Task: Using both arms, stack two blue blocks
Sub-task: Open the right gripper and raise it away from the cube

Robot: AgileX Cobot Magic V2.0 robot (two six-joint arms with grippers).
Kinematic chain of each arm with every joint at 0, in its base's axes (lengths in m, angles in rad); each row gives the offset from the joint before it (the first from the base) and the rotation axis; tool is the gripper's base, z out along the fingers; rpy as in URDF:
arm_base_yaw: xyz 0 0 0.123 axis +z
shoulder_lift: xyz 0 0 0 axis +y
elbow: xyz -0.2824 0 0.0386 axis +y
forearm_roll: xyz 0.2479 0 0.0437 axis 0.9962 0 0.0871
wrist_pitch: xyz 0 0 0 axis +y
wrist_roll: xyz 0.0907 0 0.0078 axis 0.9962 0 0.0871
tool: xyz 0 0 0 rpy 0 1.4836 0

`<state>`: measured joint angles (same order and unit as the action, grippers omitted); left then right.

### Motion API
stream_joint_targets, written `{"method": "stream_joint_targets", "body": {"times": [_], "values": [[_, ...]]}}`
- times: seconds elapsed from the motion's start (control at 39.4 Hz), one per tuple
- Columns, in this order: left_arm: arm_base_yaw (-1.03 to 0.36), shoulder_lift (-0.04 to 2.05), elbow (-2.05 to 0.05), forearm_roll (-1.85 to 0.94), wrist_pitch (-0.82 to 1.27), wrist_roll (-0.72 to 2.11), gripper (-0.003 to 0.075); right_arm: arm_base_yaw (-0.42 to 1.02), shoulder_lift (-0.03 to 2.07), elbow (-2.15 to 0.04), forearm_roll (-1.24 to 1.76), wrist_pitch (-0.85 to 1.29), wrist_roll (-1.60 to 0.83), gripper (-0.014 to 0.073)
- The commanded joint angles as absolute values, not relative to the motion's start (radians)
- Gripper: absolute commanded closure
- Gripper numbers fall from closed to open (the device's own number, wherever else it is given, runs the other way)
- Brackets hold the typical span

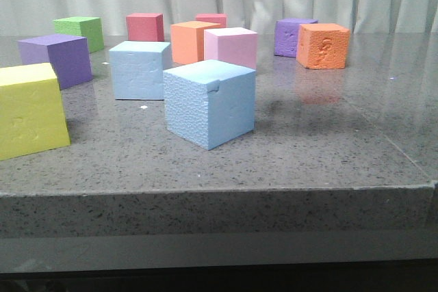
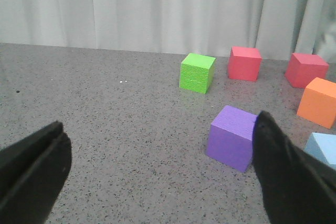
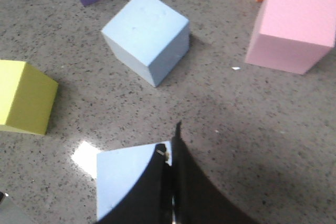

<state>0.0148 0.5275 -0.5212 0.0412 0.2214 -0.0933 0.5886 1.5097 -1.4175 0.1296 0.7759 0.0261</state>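
Over on the left, the left gripper [image 2: 157,182] hangs high with its dark fingers spread wide, holding nothing, facing a purple foam cube [image 2: 231,137]. Mid-table [image 1: 328,148] sits the smoother pale blue foam cube [image 1: 139,69]; just ahead and right of it, apart, the rough-textured blue foam cube with the notched top edge [image 1: 209,102]. The right gripper [image 3: 169,182] hovers above that one, fingers pressed together, empty. Best play, I'd say: open first, centre over flat faces, then descend squarely.
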Motion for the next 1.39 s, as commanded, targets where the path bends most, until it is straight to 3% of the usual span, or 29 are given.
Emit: {"method": "stream_joint_targets", "body": {"times": [0.0,0.38,0.68,0.86,1.04,1.37], "values": [[0.016,0.536,-0.556,0.039,0.142,-0.101,0.0042,0.529,1.429,-1.443,0.127,0.760,0.037,0.0662],[0.016,0.536,-0.556,0.039,0.142,-0.101,0.0042,0.211,1.071,-1.103,0.075,0.741,0.035,0.0661],[0.016,0.537,-0.556,0.039,0.093,-0.101,0.0042,0.202,0.742,-0.723,0.066,0.666,0.035,0.0661],[0.016,0.559,-0.561,0.000,0.015,-0.101,0.0042,0.202,0.667,-0.677,0.066,0.651,0.035,0.0661],[-0.004,0.707,-0.666,-0.013,0.010,-0.101,0.0042,0.202,0.664,-0.677,0.066,0.642,0.035,0.0661],[-0.272,1.141,-1.054,0.018,0.266,-0.098,0.0042,0.202,0.664,-0.677,0.066,0.642,0.035,0.0661]]}}
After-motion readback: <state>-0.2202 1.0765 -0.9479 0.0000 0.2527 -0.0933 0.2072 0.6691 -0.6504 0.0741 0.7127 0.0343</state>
